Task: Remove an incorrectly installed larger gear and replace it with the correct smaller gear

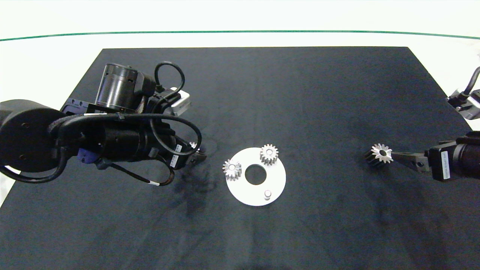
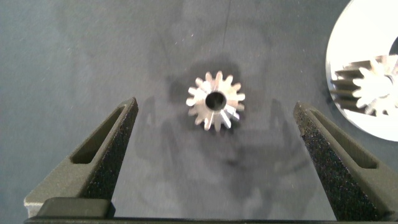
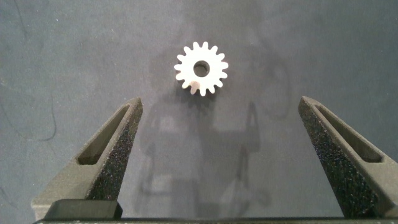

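On the left, the left gripper (image 2: 214, 149) hangs wide open over the dark mat (image 1: 318, 93), holding nothing, with a small gear (image 2: 216, 100) lying loose between its fingers. In the middle sits a white disc (image 1: 275, 180) carrying two small gears (image 1: 231, 169) and one bare peg (image 1: 267, 194). Far right, the right gripper (image 3: 221, 146), also wide open and empty, hovers just beside the larger gear (image 1: 379, 153) lying on the mat

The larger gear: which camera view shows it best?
The right wrist view: the larger gear lies whole between the open right pincer's fingers. The head view shows it small; the left wrist view does not show it.
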